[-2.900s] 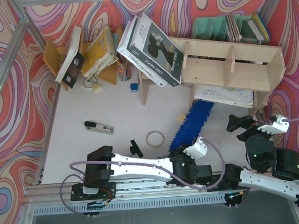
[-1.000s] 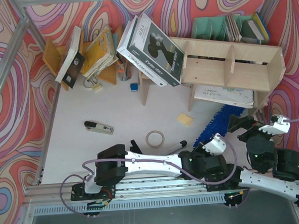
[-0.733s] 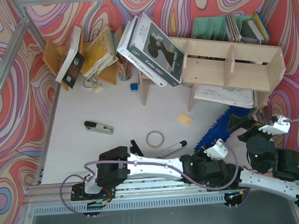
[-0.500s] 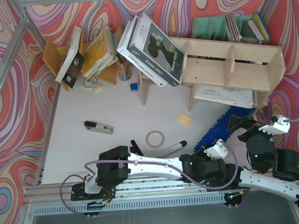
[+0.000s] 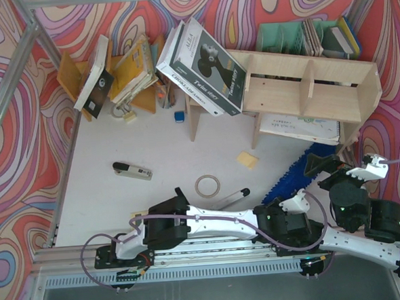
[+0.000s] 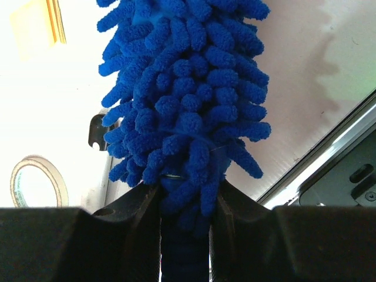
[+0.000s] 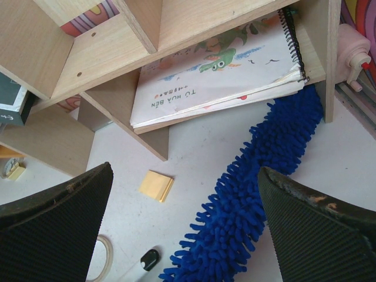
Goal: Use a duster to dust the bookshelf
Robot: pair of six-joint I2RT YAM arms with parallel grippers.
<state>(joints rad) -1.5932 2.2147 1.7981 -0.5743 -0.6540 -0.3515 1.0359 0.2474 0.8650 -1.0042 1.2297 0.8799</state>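
The plywood bookshelf (image 5: 305,89) stands at the back right, with a spiral-bound book on its lower tier. The fluffy blue duster (image 5: 295,170) lies slanted on the table in front of it, its far tip tucked under the lower tier beside the right end panel (image 7: 320,70). My left gripper (image 5: 274,203) is shut on the duster's handle end, and in its wrist view the blue fronds (image 6: 188,88) rise from between the fingers (image 6: 144,229). My right gripper (image 5: 323,171) hangs open above the duster (image 7: 252,200), holding nothing. The bookshelf's open shelves fill the top of the right wrist view.
A tape ring (image 5: 207,185), a marker pen (image 5: 227,199), a yellow sticky pad (image 5: 247,160) and a stapler (image 5: 132,170) lie on the table. A black box (image 5: 201,65) leans on the shelf's left end. A teal organizer (image 5: 285,36) and an orange rack (image 5: 114,73) stand behind.
My left arm has reached further right and drawn back toward the near edge. The duster has swung from the shelf's middle to its right end. The right arm has stayed still.
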